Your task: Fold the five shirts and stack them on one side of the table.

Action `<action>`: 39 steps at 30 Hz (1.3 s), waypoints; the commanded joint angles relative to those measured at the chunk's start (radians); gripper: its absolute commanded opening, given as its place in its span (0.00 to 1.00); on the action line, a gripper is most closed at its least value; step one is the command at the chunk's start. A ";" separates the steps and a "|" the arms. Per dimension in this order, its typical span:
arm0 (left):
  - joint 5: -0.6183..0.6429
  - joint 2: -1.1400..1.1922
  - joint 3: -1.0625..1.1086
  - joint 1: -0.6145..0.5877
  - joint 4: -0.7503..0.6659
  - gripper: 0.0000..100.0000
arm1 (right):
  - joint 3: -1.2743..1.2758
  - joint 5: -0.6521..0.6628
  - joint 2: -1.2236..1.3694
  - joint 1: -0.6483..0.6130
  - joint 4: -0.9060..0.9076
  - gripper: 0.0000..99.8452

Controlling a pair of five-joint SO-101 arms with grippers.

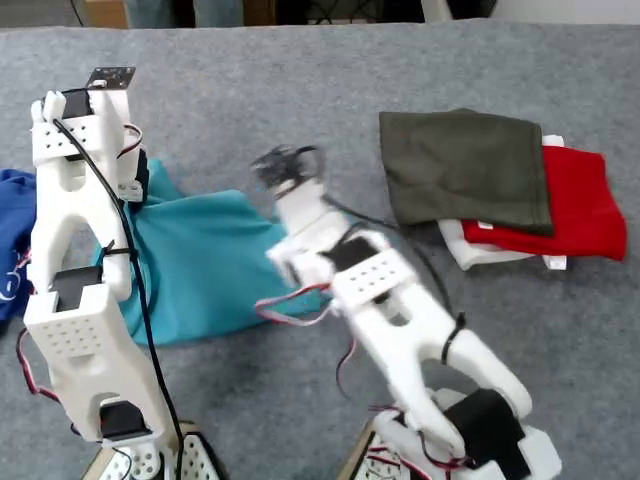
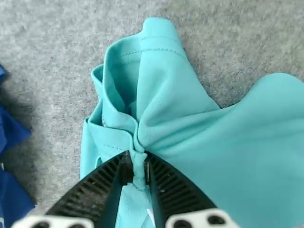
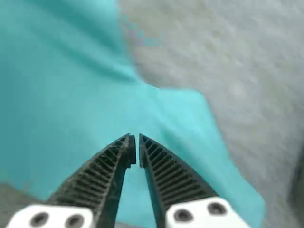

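Observation:
A teal shirt (image 1: 215, 265) lies spread on the grey table left of centre. My left gripper (image 1: 140, 185) is at the shirt's far left corner. In the left wrist view this gripper (image 2: 137, 173) is shut on a bunched fold of the teal shirt (image 2: 213, 142). My right gripper (image 1: 283, 165) hovers by the shirt's far right edge. Its jaws (image 3: 134, 140) are shut with nothing between them, just above the teal shirt (image 3: 57, 85). An olive shirt (image 1: 465, 165) lies folded on a red shirt (image 1: 585, 205) and a white one (image 1: 480, 250) at the right.
A blue shirt (image 1: 12, 230) lies crumpled at the table's left edge, also beside the teal cloth (image 2: 9, 166). Both arm bases stand at the near edge. Bare grey table (image 1: 300, 90) stretches along the far side and between the teal shirt and the stack.

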 commanded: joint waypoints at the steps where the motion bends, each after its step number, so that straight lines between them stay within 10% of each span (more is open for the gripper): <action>1: -0.002 -0.011 -0.033 -0.013 0.040 0.03 | -0.054 0.064 0.039 -0.089 -0.051 0.02; 15: -0.080 -0.011 -0.027 -0.214 0.077 0.03 | -0.578 0.081 0.694 0.061 0.304 0.02; 28: -0.296 -0.012 -0.036 -0.473 0.078 0.03 | -0.667 0.083 0.762 0.061 0.338 0.02; 39: 0.032 -0.247 -0.239 -0.404 0.094 0.03 | -0.892 0.080 0.538 0.150 0.606 0.03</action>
